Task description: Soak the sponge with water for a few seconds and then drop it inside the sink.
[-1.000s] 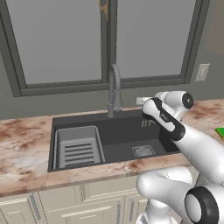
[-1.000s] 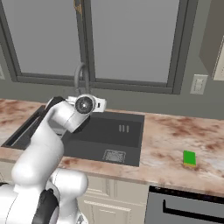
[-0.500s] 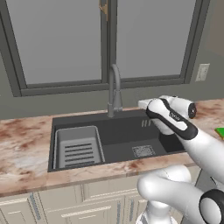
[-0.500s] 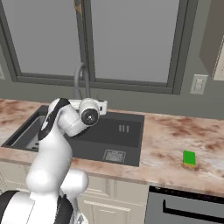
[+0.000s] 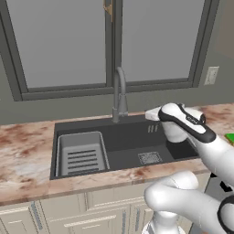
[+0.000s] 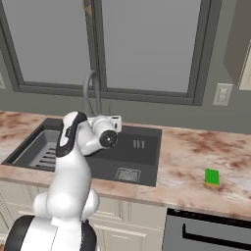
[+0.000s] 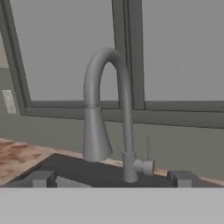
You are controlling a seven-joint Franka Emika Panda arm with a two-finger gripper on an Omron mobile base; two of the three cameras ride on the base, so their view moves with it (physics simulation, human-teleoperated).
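Two spread end effector (image 7: 111,178) tips face the faucet (image 7: 109,113); sponge (image 6: 212,177) lies well apart on the counter (image 6: 196,147).

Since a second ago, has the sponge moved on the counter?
No. The sponge lies at the same spot right of the sink; the view has not shifted.

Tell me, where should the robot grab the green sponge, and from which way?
Probably from straight above. The sponge lies flat on the counter right of the sink, with open counter all around it. The fingers could close across its narrower width, pinching the two long sides. It is a low block, so its edges are the only good part to hold.
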